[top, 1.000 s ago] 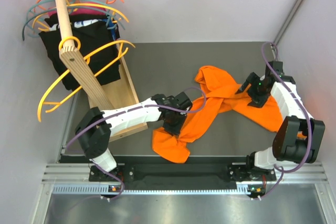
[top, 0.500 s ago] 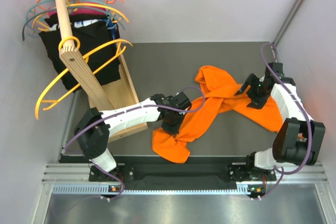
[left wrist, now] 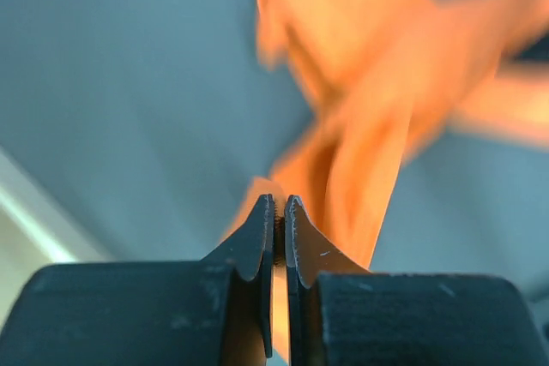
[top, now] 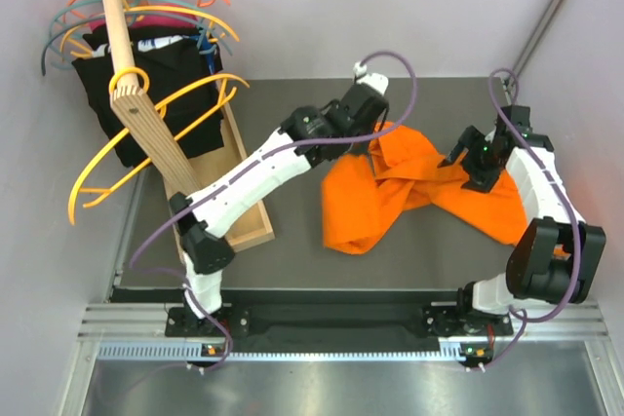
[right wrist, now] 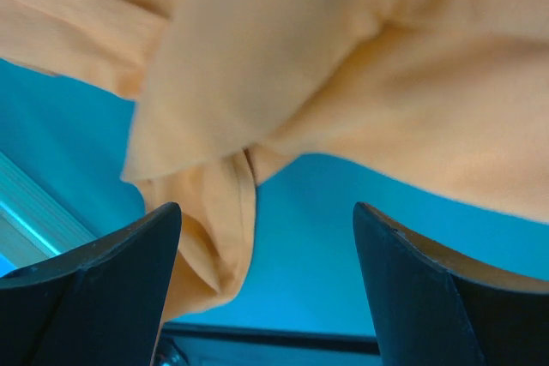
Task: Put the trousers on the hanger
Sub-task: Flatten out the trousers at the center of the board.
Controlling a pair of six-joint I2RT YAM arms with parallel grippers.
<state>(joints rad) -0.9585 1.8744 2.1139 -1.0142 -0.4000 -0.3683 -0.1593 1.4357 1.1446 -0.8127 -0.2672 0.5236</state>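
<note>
At the far left corner of the bench [top: 292,241] the hanger [top: 156,104] hangs by its ring on the wooden rack [top: 115,17], in front of the black garments [top: 185,65] and bare of any cloth. The trousers [top: 366,202] lie well apart from it, crumpled across the middle and right of the bench, with their legs crossed.

So the task is at an early stage. A hold on the cloth is taken, nothing more; carrying the trousers to the left corner and passing them over the hanger's lower bar is all left to do.

The left gripper [top: 373,127] sits at the far edge of the orange heap. The left wrist view settles what the top view cannot: the left gripper [left wrist: 279,203] has its tips pressed together on a thin strip of the trousers [left wrist: 343,152], and the rest hangs below, blurred.

The right gripper [top: 460,165] hovers at the right leg. Its own view shows the right gripper [right wrist: 266,207] spread wide — the trousers [right wrist: 343,83] fill the picture beyond the fingers, with nothing pinched. Whether the pads touch the cloth I cannot tell. Neither wrist view shows the hanger.
</note>
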